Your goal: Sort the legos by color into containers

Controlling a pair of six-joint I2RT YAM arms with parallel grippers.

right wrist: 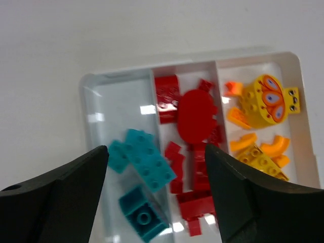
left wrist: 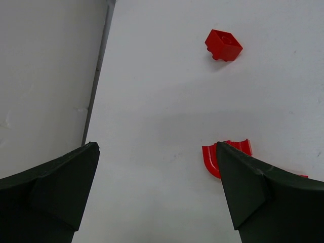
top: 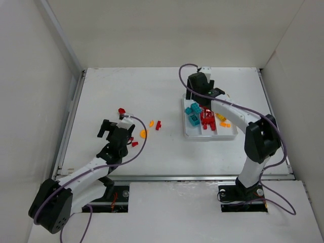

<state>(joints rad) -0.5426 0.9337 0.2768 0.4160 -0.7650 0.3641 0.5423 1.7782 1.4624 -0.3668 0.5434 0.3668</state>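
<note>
Spread left gripper [left wrist: 156, 147] wide, empty, above table [left wrist: 152, 76], curved red lego [left wrist: 211, 158] beside its finger. Held right gripper [right wrist: 157, 148] parted, empty, over tray [right wrist: 283, 55] of color-sorted legos [right wrist: 147, 158].

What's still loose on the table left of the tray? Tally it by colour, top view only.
Red legos: 4
Orange legos: 2
Teal legos: 0
Total: 6 showing; the left arm may hide more.

Curved red lego [left wrist: 211, 161] partly behind left pincer [left wrist: 156, 152]
</note>
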